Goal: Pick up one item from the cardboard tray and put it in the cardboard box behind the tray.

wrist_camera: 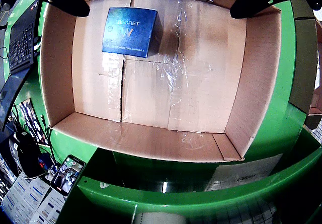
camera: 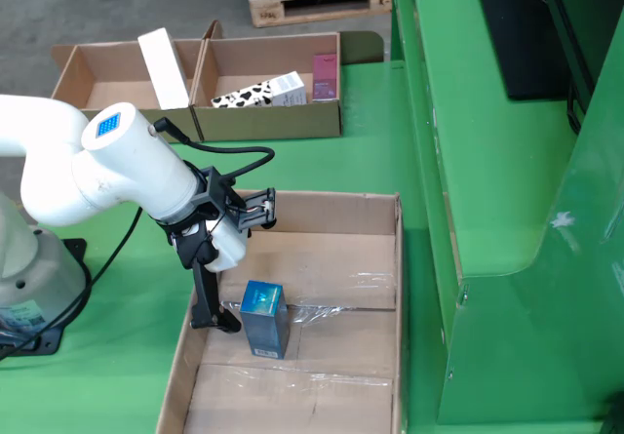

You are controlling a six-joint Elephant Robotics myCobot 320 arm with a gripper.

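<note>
Green table point(camera: 361, 161) under everything, concrete floor behind. Large cardboard box point(camera: 385, 258) near the camera in the fixed view, with a blue carton point(camera: 263, 317) standing upright on its taped floor; same blue carton point(wrist_camera: 130, 31) upper left in the wrist view. Gripper point(camera: 234, 263) above the box, jaws spread wide and empty, one finger point(camera: 207, 302) just beside the carton. Cardboard tray point(camera: 268, 122) further back holding a white box point(camera: 164, 67), a cow-print carton point(camera: 255, 93) and a pink box point(camera: 325, 76).
</note>
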